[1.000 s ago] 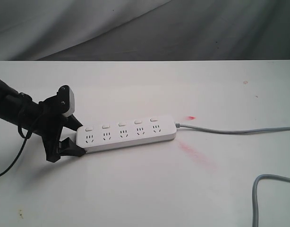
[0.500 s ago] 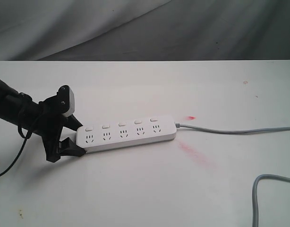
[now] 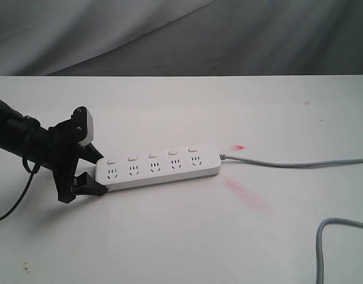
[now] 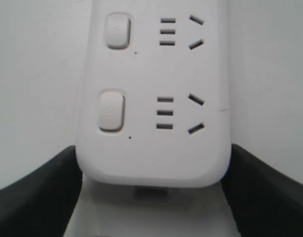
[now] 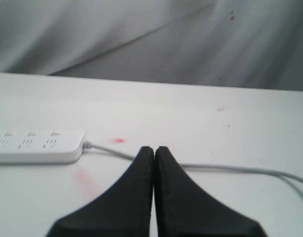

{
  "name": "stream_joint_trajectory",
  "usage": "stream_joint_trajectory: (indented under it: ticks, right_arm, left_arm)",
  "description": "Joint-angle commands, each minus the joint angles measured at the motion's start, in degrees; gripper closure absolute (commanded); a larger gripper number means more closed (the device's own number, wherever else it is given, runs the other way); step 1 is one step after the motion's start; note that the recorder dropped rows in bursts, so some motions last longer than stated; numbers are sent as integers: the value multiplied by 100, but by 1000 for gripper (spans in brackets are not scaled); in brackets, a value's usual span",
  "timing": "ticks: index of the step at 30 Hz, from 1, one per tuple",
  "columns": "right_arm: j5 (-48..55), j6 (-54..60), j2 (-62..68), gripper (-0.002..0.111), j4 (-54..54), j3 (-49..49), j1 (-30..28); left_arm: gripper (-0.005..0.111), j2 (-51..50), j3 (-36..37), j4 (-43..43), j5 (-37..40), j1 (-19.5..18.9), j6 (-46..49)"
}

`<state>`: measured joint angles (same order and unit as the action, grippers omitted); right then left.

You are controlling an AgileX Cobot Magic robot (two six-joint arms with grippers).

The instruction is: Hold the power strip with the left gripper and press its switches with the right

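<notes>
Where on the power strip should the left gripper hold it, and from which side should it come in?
Take the rounded end of the power strip opposite the cord, coming in endwise. The bar lies flat and narrow, so the left gripper can clamp its long side walls, leaving the switches on top uncovered.

White table (image 3: 169, 248) w/ pink-red smears (image 3: 246, 194), wrinkled grey cloth backdrop (image 3: 229, 35) behind, soft even light.
</notes>
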<state>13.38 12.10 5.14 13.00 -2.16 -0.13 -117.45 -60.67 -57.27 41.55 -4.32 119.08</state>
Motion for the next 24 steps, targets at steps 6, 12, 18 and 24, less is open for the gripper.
stream_joint_trajectory:
  ticks: [6, 12, 18, 24]
  right_arm:
    - [1591, -57, 1930, 108, -953, -2673, -51]
    - [2339, 26, 3867, 108, -864, -4132, 145]
    - [2420, 26, 4471, 108, -765, -4267, 1238]
    - [2348, -213, 5064, 108, -684, -4267, 1771]
  left_arm:
    - [52, 1, -27, -86, 21, 31, -16]
    - [52, 1, -27, -86, 21, 31, -16]
    - [52, 1, -27, -86, 21, 31, -41]
    - [52, 1, -27, -86, 21, 31, -41]
